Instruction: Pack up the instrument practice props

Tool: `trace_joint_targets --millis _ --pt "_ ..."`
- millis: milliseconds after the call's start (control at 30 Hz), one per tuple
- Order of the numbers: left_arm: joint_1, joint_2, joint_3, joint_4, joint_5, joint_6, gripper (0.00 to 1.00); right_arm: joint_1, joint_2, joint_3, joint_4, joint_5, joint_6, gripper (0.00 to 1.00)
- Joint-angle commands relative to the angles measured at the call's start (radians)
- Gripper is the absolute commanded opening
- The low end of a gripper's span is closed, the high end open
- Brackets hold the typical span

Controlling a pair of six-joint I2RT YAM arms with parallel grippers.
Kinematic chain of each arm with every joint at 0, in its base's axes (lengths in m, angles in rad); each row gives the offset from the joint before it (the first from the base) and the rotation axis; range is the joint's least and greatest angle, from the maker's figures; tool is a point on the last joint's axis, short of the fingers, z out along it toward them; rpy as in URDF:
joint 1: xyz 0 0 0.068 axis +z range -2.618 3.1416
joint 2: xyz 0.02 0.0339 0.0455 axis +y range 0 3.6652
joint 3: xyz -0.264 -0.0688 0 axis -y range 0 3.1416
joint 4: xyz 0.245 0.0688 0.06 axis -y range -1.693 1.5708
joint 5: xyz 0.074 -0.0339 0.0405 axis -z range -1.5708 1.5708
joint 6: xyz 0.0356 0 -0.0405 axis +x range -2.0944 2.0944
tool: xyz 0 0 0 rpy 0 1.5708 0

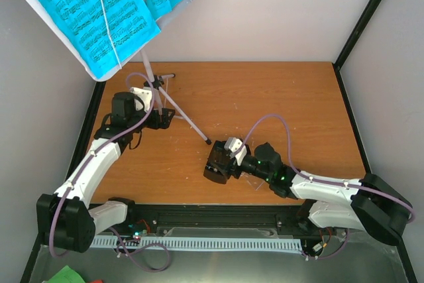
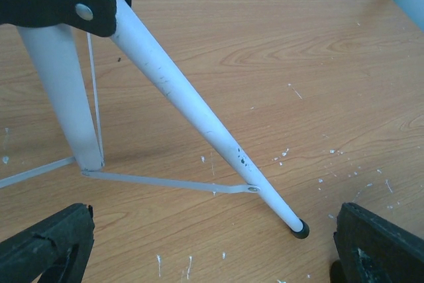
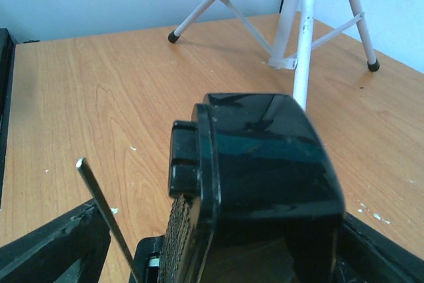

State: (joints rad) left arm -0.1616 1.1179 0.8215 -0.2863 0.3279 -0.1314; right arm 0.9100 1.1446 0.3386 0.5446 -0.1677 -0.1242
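Note:
The white tripod music stand [image 1: 154, 81] stands at the table's back left, its desk holding cyan sheet-music pages [image 1: 86, 11]. My left gripper [image 1: 161, 118] is well above the tripod's foot, open; in the left wrist view a white stand leg [image 2: 199, 114] with a black tip runs down between its fingers [image 2: 46, 246] without touching them. The small black metronome [image 1: 213, 170] sits near the table's middle. My right gripper [image 3: 218, 256] is open around the metronome [image 3: 265, 177], a finger on each side, and the thin pendulum rod [image 3: 103, 213] sticks up by the left finger.
Two more tripod legs [image 3: 199, 11] spread over the wooden table [image 1: 278, 104] behind the metronome. Light walls close in the left, back and right, with a black post [image 1: 364, 21] at the back right. A white cable tray [image 1: 218, 243] runs along the near edge.

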Motion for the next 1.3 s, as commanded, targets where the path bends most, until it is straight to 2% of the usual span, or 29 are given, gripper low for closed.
trace_joint_targets --millis 0,533,900,1267 --pt "0.002 0.012 0.009 0.012 0.031 0.003 0.99 0.003 0.007 0.004 0.075 0.025 0.010 0.83" --pt "0.002 -0.018 0.005 0.018 0.057 0.000 0.99 0.003 0.001 -0.055 0.153 0.014 0.072 0.65" --pt "0.002 -0.024 0.001 0.018 0.070 -0.002 0.99 0.003 0.010 -0.054 0.163 0.023 0.087 0.59" --pt "0.002 -0.022 0.000 0.018 0.080 -0.005 0.99 0.003 0.023 -0.059 0.174 0.021 0.099 0.57"
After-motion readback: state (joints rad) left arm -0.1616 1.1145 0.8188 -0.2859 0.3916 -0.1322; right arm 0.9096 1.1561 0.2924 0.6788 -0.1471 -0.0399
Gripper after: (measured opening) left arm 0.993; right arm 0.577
